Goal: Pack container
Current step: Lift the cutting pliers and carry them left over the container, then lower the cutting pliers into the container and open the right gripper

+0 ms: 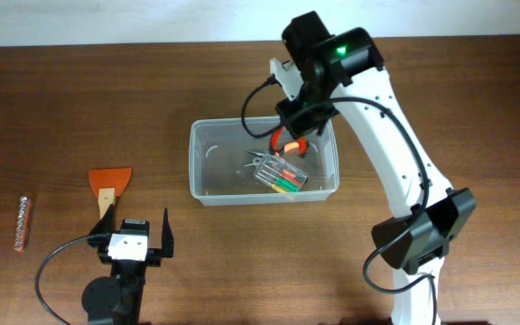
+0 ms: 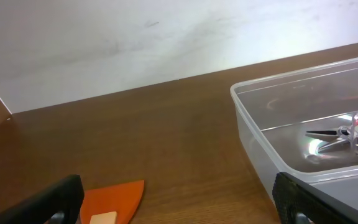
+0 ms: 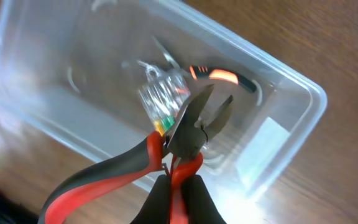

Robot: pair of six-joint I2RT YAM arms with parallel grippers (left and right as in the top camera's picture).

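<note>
Clear plastic rectangular container (image 1: 219, 161) lies below red-and-black pliers (image 3: 194, 127), pinched by one handle in the right gripper (image 3: 178, 182); they could swing, clipping its rim; left gripper (image 1: 136, 226) gapes empty.

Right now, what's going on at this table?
The right gripper grips red-and-black-handled cutting pliers over the clear plastic rectangular container, not yet released. Already inside lie a small clear case of coloured bits and another pair of pliers. The left gripper hangs open near an orange scraper with a wooden handle, which lies on the table outside the container.
</note>
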